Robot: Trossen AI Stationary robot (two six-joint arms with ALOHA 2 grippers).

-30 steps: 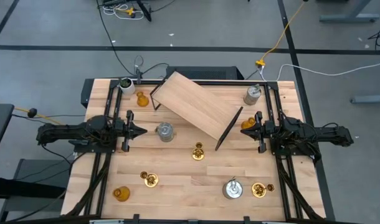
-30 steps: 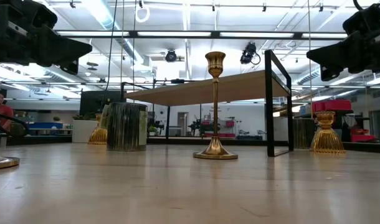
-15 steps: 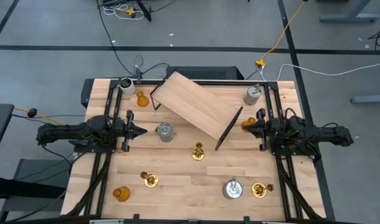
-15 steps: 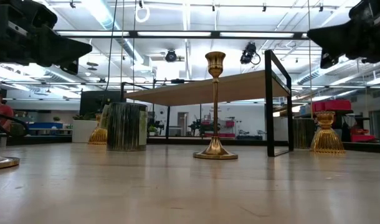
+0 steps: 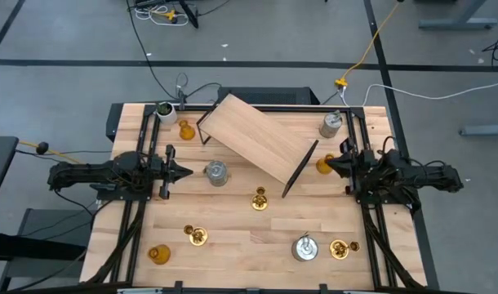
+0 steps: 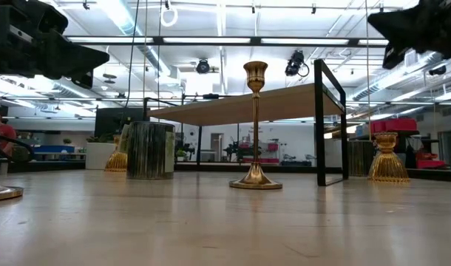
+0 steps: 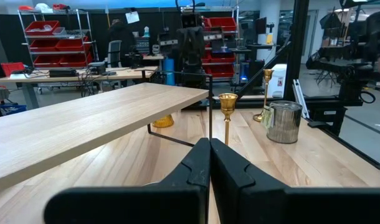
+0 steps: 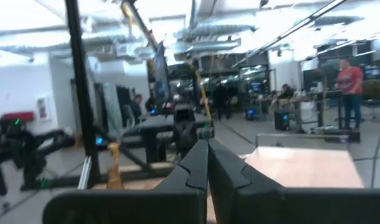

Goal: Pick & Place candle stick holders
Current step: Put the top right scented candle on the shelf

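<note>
Candle stick holders stand scattered on the wooden table (image 5: 233,220). The brass sticks (image 5: 260,198) (image 5: 197,235) (image 5: 340,247) stand on their round bases. There are also amber glass ones (image 5: 185,129) (image 5: 157,255) (image 5: 323,165) and silver cylinders (image 5: 216,172) (image 5: 331,124) (image 5: 304,247). My left gripper (image 5: 188,172) is shut and level at the left, pointing at the nearest cylinder without touching it. My right gripper (image 5: 331,163) is shut and raised at the right, above an amber holder (image 6: 387,157). Both wrist views show shut, empty fingers (image 7: 209,149) (image 8: 207,149).
A low wooden shelf on a black frame (image 5: 257,135) stands aslant at the table's far middle. A small white pot with a plant (image 5: 166,110) sits at the far left corner. Black rails run along both side edges. People stand in the room beyond.
My right gripper has risen and tipped its fingertips upward, drawing slightly back toward the table's right edge, and has stayed shut. No holder has moved.
</note>
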